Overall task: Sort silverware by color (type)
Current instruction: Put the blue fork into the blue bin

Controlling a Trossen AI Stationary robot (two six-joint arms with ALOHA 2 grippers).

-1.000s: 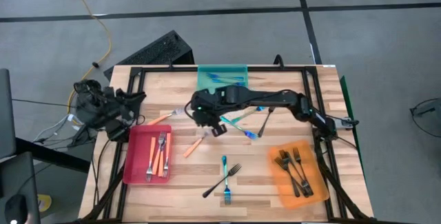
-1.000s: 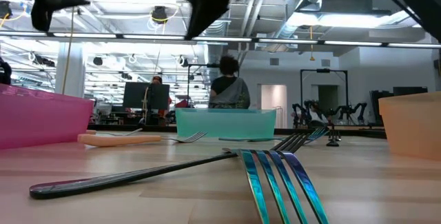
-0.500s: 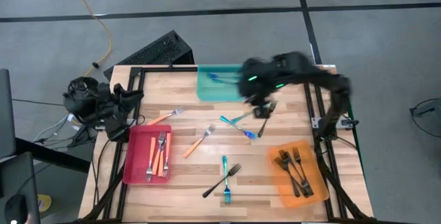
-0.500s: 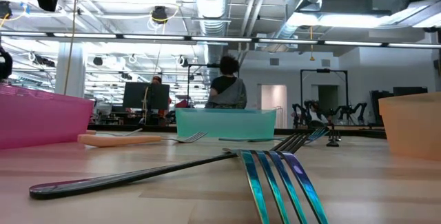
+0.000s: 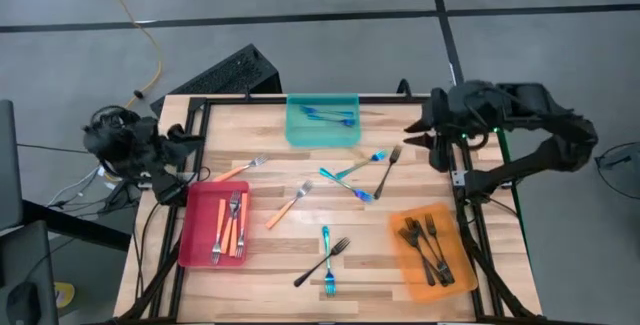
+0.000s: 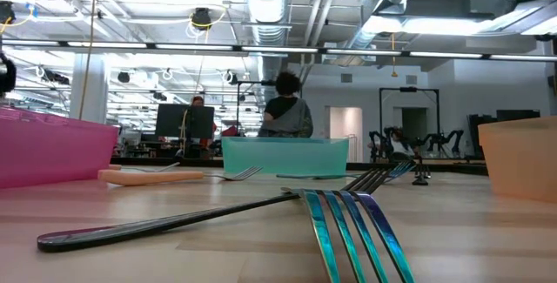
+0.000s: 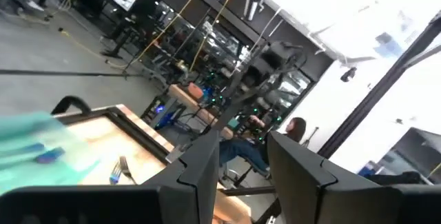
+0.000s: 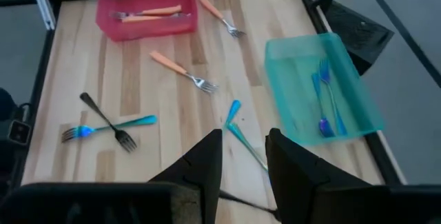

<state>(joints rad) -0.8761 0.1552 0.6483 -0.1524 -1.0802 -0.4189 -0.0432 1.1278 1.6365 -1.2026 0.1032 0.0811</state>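
Now that right tool (image 5: 437,143) swung off surface (image 5: 270,255) to far right of teal tray (image 5: 322,135), fingers parted, carrying nothing. Left tool (image 7: 238,169) rising, also slack. Seven forks loose across table: orange fork (image 5: 289,204) next, probably.

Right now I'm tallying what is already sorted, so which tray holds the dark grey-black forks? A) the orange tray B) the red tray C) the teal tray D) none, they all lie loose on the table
A: in the high view several dark forks lie piled in the orange tray at the table's near right, while the red tray holds orange-handled forks and the teal tray holds blue forks.
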